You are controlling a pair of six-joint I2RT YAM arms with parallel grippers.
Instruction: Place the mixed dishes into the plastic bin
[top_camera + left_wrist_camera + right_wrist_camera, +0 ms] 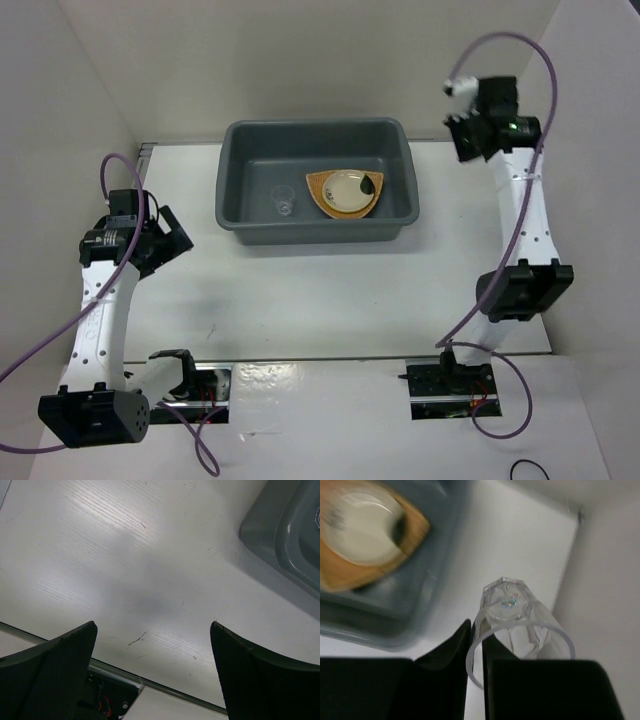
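The grey-blue plastic bin (315,127) stands at the back middle of the table. Inside it lie the orange-brown woven plate (322,196) with the cream saucer (350,188) on top, and a small clear cup (283,204) to their left. My right gripper (470,137) hangs raised to the right of the bin. In the right wrist view it (477,630) is shut on the wall of another clear cup (520,615), one finger inside the rim and one outside. The bin (395,625), plate (417,527) and saucer (362,527) show blurred at the upper left. My left gripper (172,240) (152,625) is open over bare table.
White walls close the table in on the left, back and right. In the left wrist view a corner of the bin (295,535) is at the upper right. A metal strip and the arm bases run along the near edge (320,362).
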